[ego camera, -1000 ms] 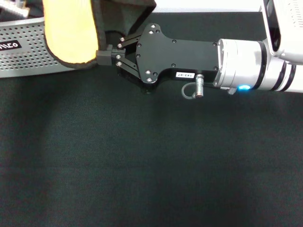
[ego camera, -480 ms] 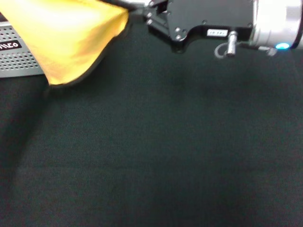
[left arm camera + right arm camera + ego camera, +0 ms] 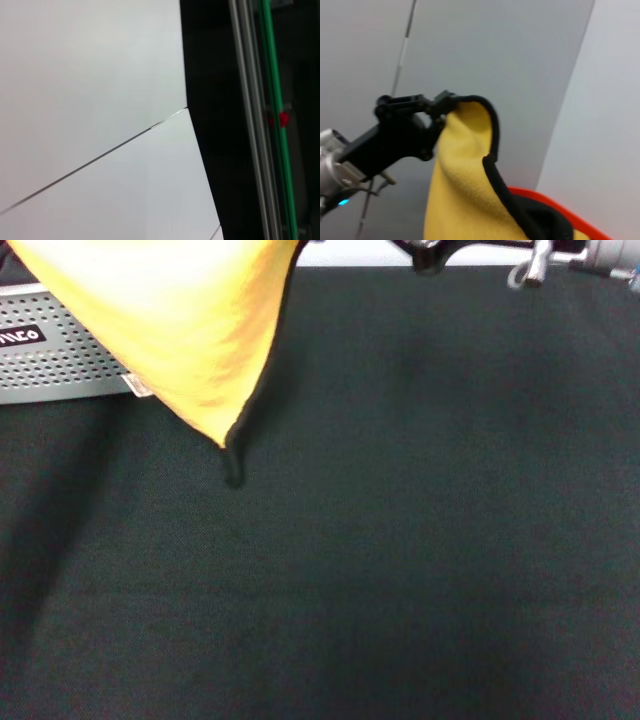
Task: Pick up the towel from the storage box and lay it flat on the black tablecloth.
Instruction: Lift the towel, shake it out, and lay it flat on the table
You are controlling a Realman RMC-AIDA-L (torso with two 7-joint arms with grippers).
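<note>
- Yellow-orange and trimmed in thin black, the towel (image 3: 190, 330) hangs in the air at the worktop's far left, drawn down into a point. It is out of the storage box (image 3: 60, 360) and partly hides the box's right end.
- The towel's lowest corner dangles above the black tablecloth (image 3: 400, 540). Whether its tip touches the fabric cannot be told from the head view.
- A small pale care label (image 3: 137, 387) shows at the towel's left edge, just in front of the box wall.
- The left end effector (image 3: 440, 106) has its black fingers pressed together on the towel's trimmed upper edge, and the cloth falls away below it in a thick fold. In the head view only the underside of the right arm shows, at the far top edge.
- The light grey storage box stands at the far left of the tablecloth, with its perforated wall and part of its black label with white letters in sight.
- The left end effector appears in the right wrist view. The left wrist view shows only pale wall panels (image 3: 90, 100) and a dark frame with a green strip (image 3: 272, 100).
</note>
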